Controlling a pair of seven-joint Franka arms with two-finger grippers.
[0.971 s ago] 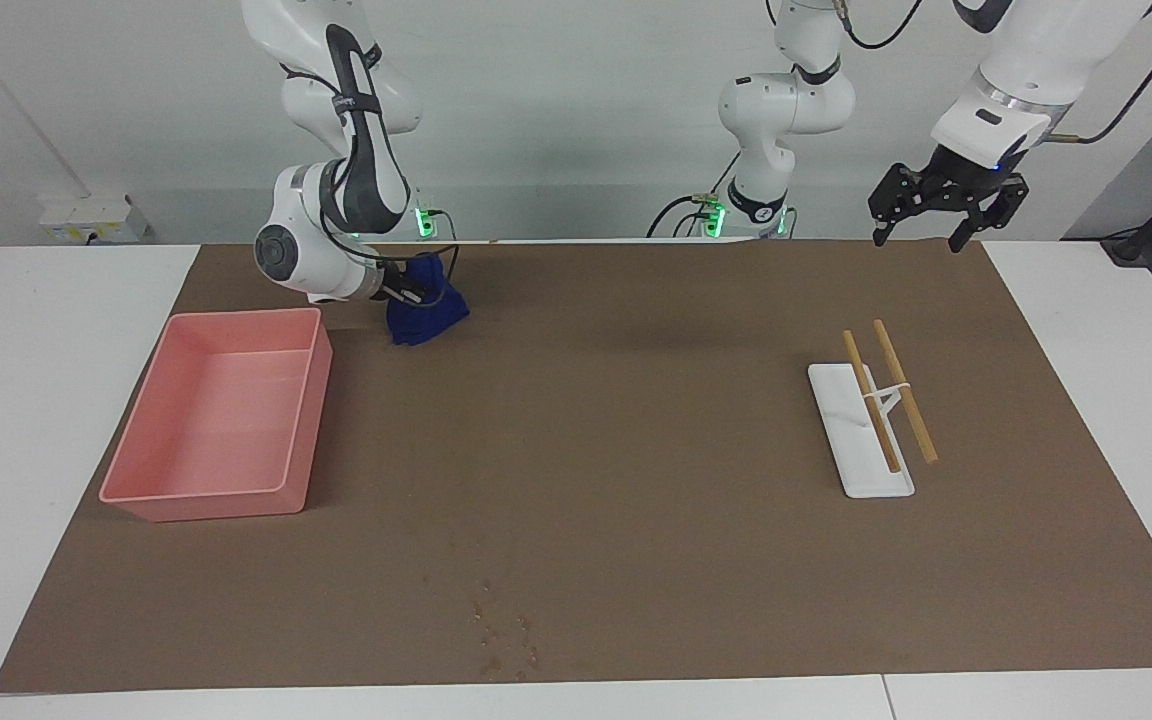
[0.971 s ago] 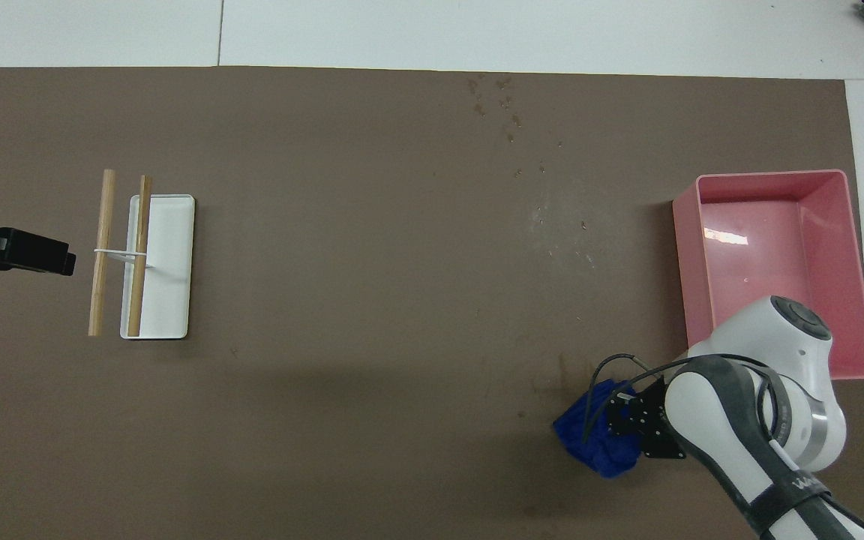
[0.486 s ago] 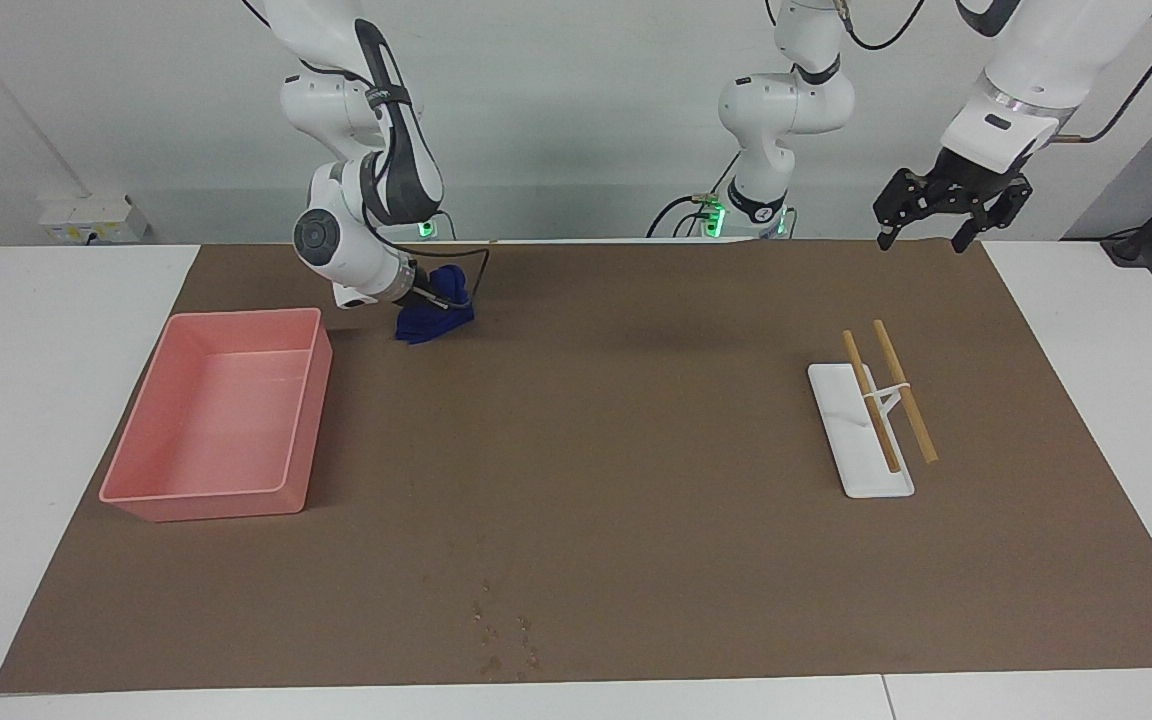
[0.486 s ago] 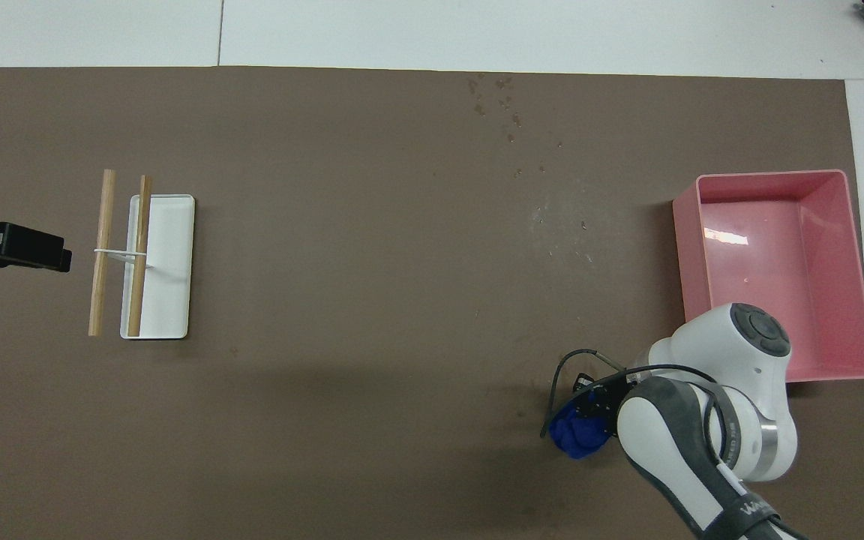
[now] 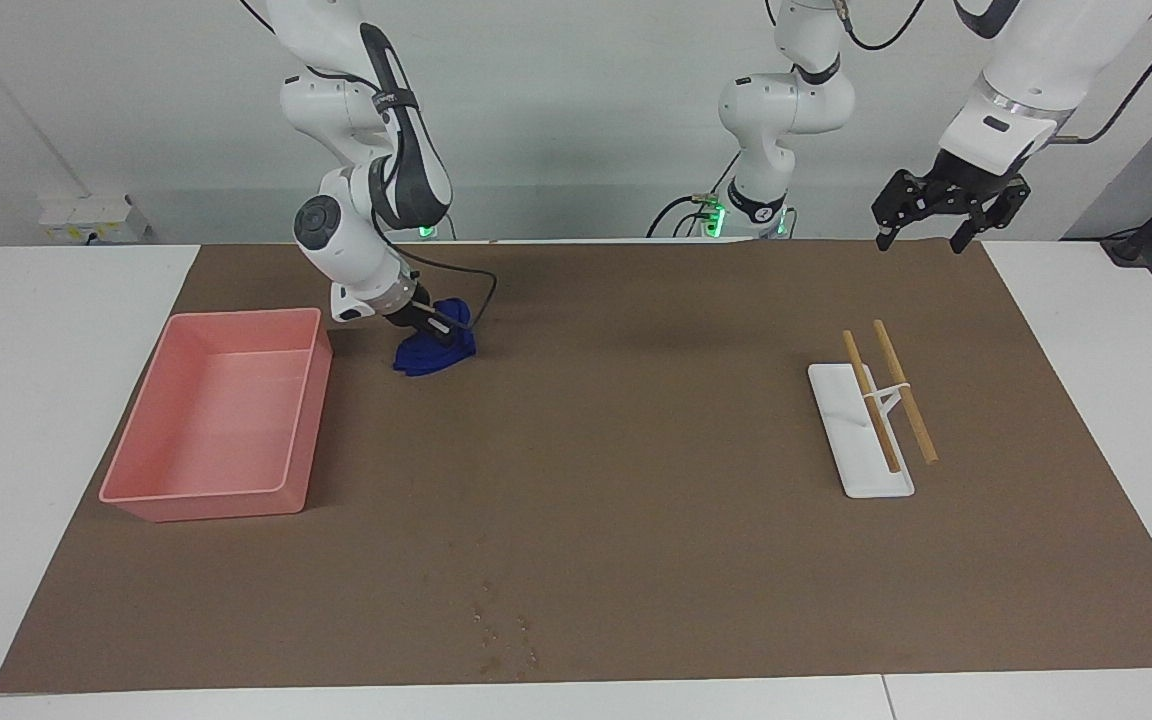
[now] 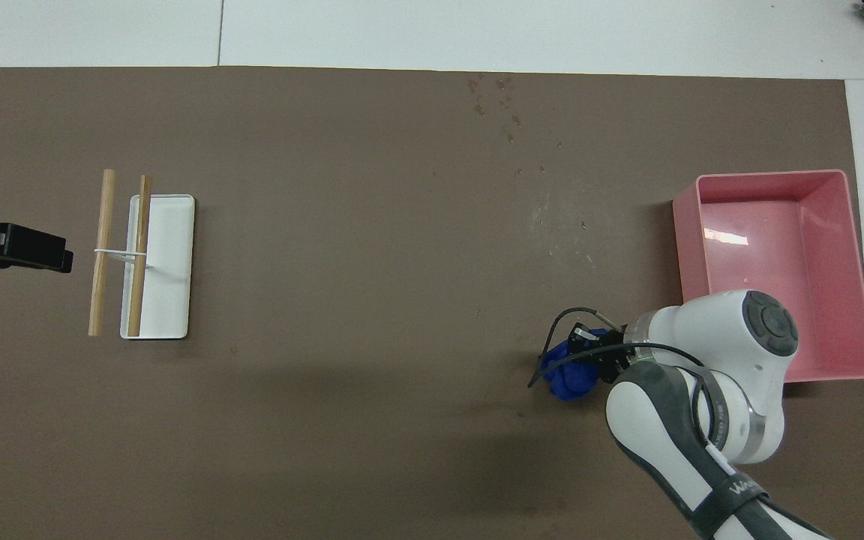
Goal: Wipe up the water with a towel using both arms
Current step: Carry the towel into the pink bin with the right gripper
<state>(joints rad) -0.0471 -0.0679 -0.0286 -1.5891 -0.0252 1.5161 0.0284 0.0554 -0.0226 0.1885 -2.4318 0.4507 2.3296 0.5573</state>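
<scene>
The blue towel [image 5: 433, 352] lies bunched on the brown mat [image 5: 636, 500], beside the pink bin's corner nearest the robots; it also shows in the overhead view [image 6: 565, 376]. My right gripper [image 5: 439, 326] [image 6: 591, 352] is shut on the towel and holds it down at the mat. My left gripper [image 5: 921, 240] [image 6: 16, 247] is open and empty, waiting in the air over the mat's edge at the left arm's end. I cannot pick out the water smudge on the mat.
A pink bin [image 5: 308, 420] [image 6: 691, 247] stands at the right arm's end. A white tray [image 5: 841, 440] [image 6: 173, 262] with two wooden sticks [image 5: 904, 390] across it lies at the left arm's end. Small dark specks [image 5: 501, 630] [image 6: 499, 105] dot the mat's edge farthest from the robots.
My right gripper has carried the towel away from the robots, along the pink bin's corner. The left gripper has barely moved.
</scene>
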